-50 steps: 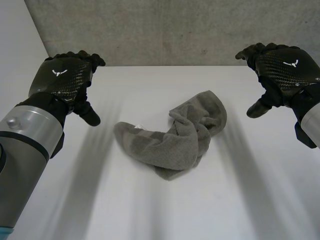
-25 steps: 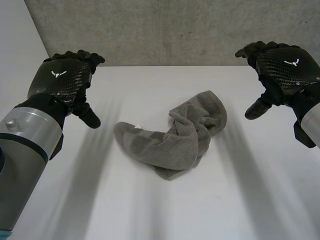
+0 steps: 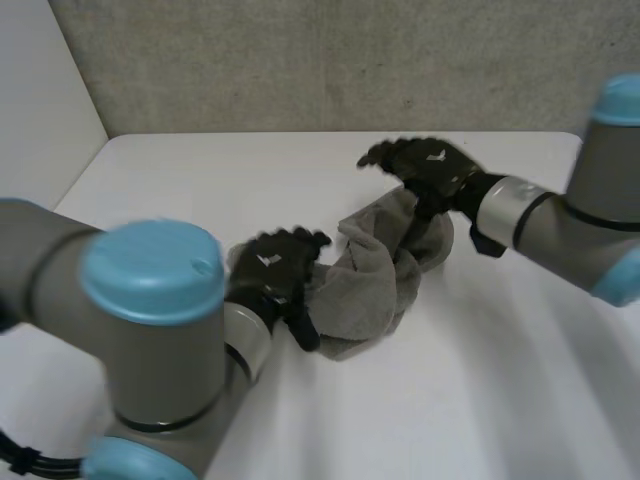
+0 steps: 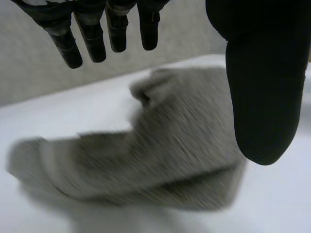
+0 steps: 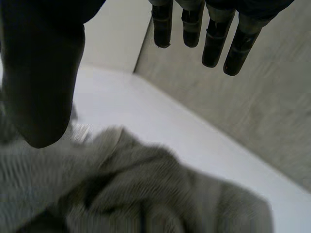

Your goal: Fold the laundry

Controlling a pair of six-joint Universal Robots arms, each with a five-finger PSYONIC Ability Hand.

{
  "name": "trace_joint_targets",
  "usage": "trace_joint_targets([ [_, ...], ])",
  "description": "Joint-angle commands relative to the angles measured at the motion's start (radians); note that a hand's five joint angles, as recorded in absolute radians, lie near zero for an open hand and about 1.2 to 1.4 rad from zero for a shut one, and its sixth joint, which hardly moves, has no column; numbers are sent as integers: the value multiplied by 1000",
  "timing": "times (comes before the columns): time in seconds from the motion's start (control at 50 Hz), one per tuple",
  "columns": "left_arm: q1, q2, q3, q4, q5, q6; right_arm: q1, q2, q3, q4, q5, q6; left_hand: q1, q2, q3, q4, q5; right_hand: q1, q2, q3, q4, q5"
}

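Head view, starting at the left: what sits there?

Left arm (image 3: 150, 330), grey with a light-blue cap, close in at the near left. Its left robot hand (image 3: 272, 272) is over the left end of the towel (image 3: 370, 285).

Has it got hold of the cloth?

No. In the left wrist view the left robot hand (image 4: 257, 73) has straight fingers (image 4: 92, 34) spread well away from the thumb, and the towel (image 4: 160, 155) lies under the palm with nothing pinched. Whether any fingertip touches it, I can't tell.

And the towel itself?

Grey, crumpled and twisted, lying in a heap near the middle of the white tabletop (image 3: 500, 390), its far right end bunched up.

Further right?

Right robot hand (image 3: 430, 170) is over that far right end, its arm (image 3: 560, 220) coming in from the right. In the right wrist view the right robot hand (image 5: 41, 73) is spread too: straight fingers (image 5: 214, 43), thumb apart, gripping nothing, the towel (image 5: 160, 194) folds below its palm.

Behind it all?

A grey wall (image 3: 300, 60) along the far edge.
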Motion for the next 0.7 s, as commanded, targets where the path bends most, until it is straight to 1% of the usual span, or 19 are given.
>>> trace_joint_targets([
  [0.02, -28, -126, 40, 37, -16, 7, 20, 169, -130, 49, 101, -176, 90, 92, 91, 91, 91, -47, -56, -55, -67, -61],
  [0.12, -30, -192, 64, 60, -97, 15, 31, 229, -170, 49, 143, -261, 278, 280, 279, 280, 279, -47, -56, -55, -67, -61],
  [0.14, -30, -206, 73, 63, -124, 18, 37, 246, -177, 49, 149, -273, 444, 445, 445, 445, 445, 21, 12, 12, 1, 7],
  [0.16, -30, -206, 73, 63, -125, 18, 37, 246, -177, 49, 149, -273, 445, 447, 446, 447, 447, 22, 13, 14, 2, 8],
  [0.2, -28, -215, 90, 68, -157, 19, 57, 272, -187, 49, 151, -278, 741, 742, 742, 742, 742, 306, 296, 297, 286, 292],
  [0.22, -28, -215, 90, 68, -157, 19, 57, 272, -187, 49, 151, -278, 742, 744, 743, 743, 743, 307, 298, 298, 287, 293],
  [0.26, -27, -214, 106, 81, -158, 23, 65, 281, -202, 49, 149, -281, 1128, 1129, 1129, 1129, 1129, 786, 776, 777, 765, 772],
  [0.28, -27, -214, 106, 82, -158, 23, 65, 281, -202, 49, 149, -281, 1129, 1131, 1131, 1131, 1131, 789, 779, 780, 768, 774],
  [0.3, -24, -209, 119, 98, -158, 30, 65, 280, -217, 49, 151, -276, 1190, 1192, 1191, 1192, 1191, 1030, 1020, 1021, 1010, 1016],
  [0.32, -24, -209, 119, 98, -158, 30, 65, 280, -217, 49, 151, -276, 1191, 1192, 1192, 1192, 1192, 1032, 1023, 1024, 1012, 1018],
  [0.34, -16, -201, 133, 115, -158, 45, 65, 271, -237, 49, 154, -272, 1191, 1192, 1192, 1192, 1192, 1174, 1164, 1165, 1153, 1160],
  [0.44, 36, -138, 191, 160, -154, 139, 56, 168, -285, 26, 209, -198, 1191, 1192, 1192, 1192, 1192, 1175, 1166, 1166, 1155, 1161],
  [0.46, 59, -110, 211, 169, -151, 165, 50, 113, -276, -9, 226, -136, 1191, 1192, 1192, 1192, 1192, 1175, 1166, 1166, 1155, 1161],
  [0.48, 59, -109, 211, 169, -151, 165, 43, 63, -253, -51, 241, -68, 1191, 1192, 1192, 1192, 1192, 1175, 1166, 1166, 1155, 1161],
  [0.54, 114, -39, 244, 181, -142, 187, 34, 8, -214, -82, 249, -8, 1191, 1192, 1192, 1192, 1192, 1175, 1166, 1166, 1155, 1161],
  [0.58, 177, 21, 256, 181, -96, 170, 17, -94, -108, -92, 231, 49, 1191, 1192, 1192, 1192, 1192, 1175, 1166, 1166, 1155, 1161],
  [0.6, 177, 21, 256, 181, -96, 170, 17, -94, -107, -92, 230, 49, 1191, 1192, 1192, 1192, 1192, 1175, 1166, 1166, 1155, 1161],
  [0.64, 246, 49, 248, 171, -16, 139, 7, -175, 41, -74, 212, -11, 1191, 1192, 1192, 1192, 1192, 1175, 1166, 1166, 1155, 1161],
  [0.7, 272, 49, 245, 166, 41, 119, 4, -213, 126, -59, 195, -86, 1191, 1192, 1192, 1192, 1192, 1175, 1166, 1166, 1155, 1161],
])
